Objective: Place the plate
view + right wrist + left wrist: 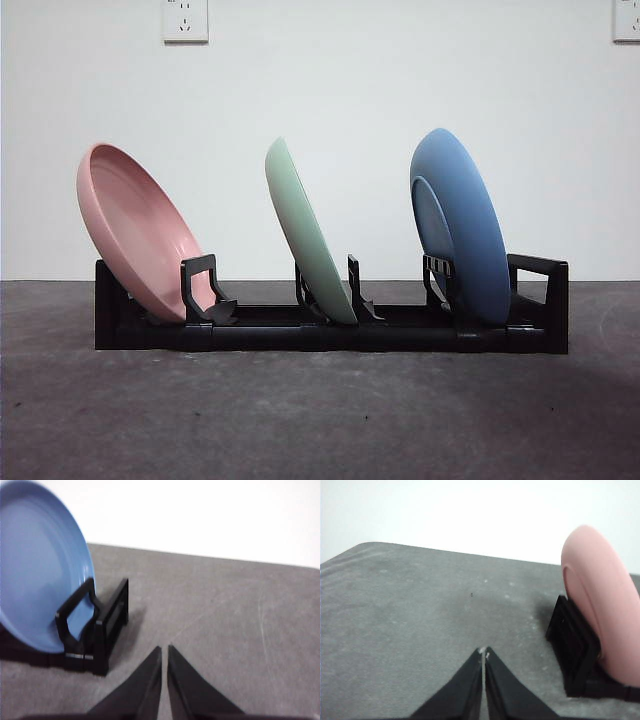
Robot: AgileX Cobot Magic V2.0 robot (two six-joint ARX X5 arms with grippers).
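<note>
Three plates stand on edge in a black plate rack [330,335] on the grey table [320,420]. The pink plate [140,230] occupies the slot at the left end in the front view and leans strongly leftward, hollow face up and to the right. The green plate [305,230] sits in the middle slot, also tilted left, seen nearly edge-on. The blue plate [462,225] stands in the right-end slot, closest to upright, its foot ring facing left. All three are smooth, plain and single-coloured.

Neither arm appears in the front view. The left wrist view shows the pink plate's back and the rack's end; the left gripper [484,653] is above bare table beside it, jaws closed together, holding nothing. The right wrist view shows the blue plate's hollow face; the right gripper [164,649] is likewise clenched empty, apart from the rack.
</note>
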